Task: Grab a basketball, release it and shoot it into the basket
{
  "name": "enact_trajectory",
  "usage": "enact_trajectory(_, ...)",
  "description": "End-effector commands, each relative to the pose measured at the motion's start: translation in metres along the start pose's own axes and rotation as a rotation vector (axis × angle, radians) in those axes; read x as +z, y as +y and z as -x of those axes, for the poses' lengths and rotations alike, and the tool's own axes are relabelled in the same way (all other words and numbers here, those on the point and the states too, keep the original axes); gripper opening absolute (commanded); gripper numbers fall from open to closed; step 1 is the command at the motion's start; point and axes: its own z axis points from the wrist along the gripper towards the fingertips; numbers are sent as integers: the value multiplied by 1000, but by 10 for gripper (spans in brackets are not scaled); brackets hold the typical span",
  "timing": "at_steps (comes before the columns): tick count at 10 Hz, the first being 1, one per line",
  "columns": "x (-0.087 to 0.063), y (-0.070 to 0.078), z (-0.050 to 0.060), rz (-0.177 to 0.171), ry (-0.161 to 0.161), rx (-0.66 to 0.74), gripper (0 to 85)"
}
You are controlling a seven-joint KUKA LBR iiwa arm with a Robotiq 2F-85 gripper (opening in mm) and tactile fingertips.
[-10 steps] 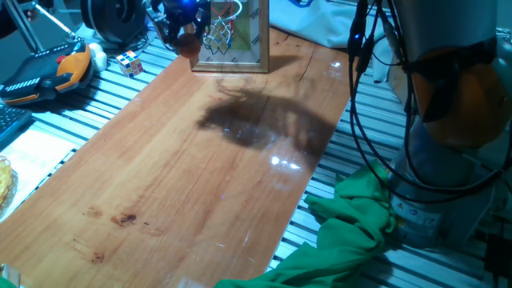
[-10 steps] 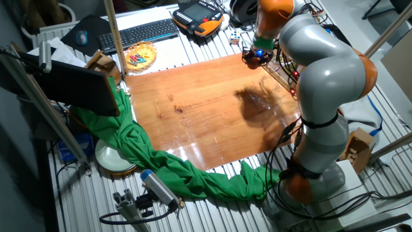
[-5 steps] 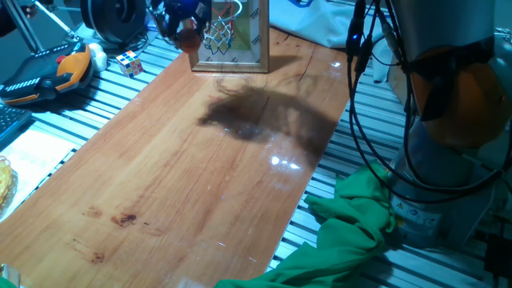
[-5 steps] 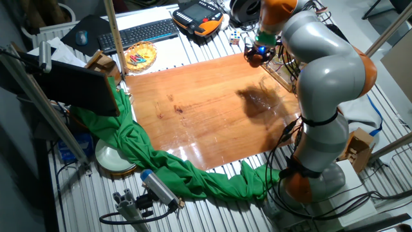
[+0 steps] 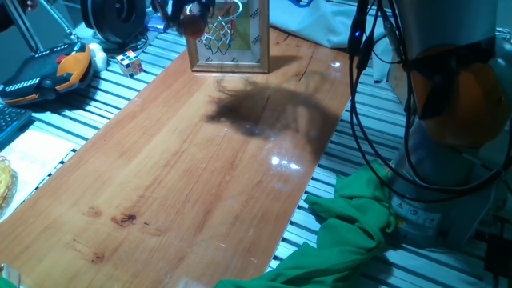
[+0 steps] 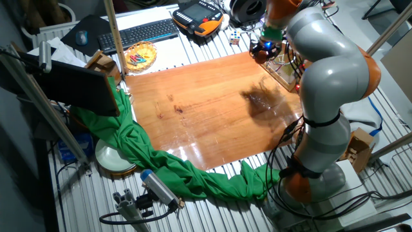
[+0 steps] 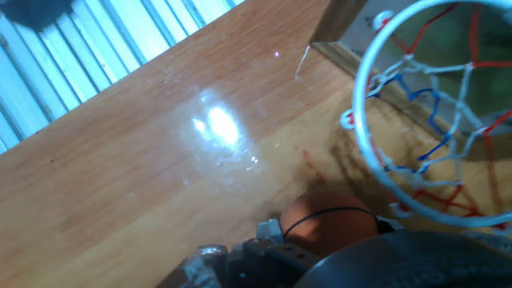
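- The gripper (image 5: pixel 190 18) sits at the far end of the wooden table (image 5: pixel 176 168), raised above the board and just beside the hoop (image 5: pixel 222 30); in the other fixed view it (image 6: pixel 266 49) hangs under the grey and orange arm (image 6: pixel 325 71)
- The ball (image 7: pixel 328 220) is clamped in the gripper; in the hand view its orange surface with a dark seam shows right at the fingers, at the bottom of the frame; in one fixed view it (image 5: pixel 194 26) shows as a dark orange blob at the tool tip
- The hoop's rim and string net (image 7: pixel 428 144) lie just right of the ball in the hand view, the ball outside and below the ring; whether they touch I cannot tell
- The backboard (image 5: pixel 240 36) stands upright on the table's far edge
- A puzzle cube (image 5: pixel 130 62) rests on the slatted surface left of the table; a green cloth (image 5: pixel 352 224) is bunched at the near right corner
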Motion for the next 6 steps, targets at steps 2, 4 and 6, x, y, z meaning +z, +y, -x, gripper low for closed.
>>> enact_trajectory(2,-12,-11,5,0,5,-9,7)
enact_trajectory(4,-22,-25,15,-3,10,-28,7)
enact_trajectory(6,-22,-34,22,-14,2,-45,7)
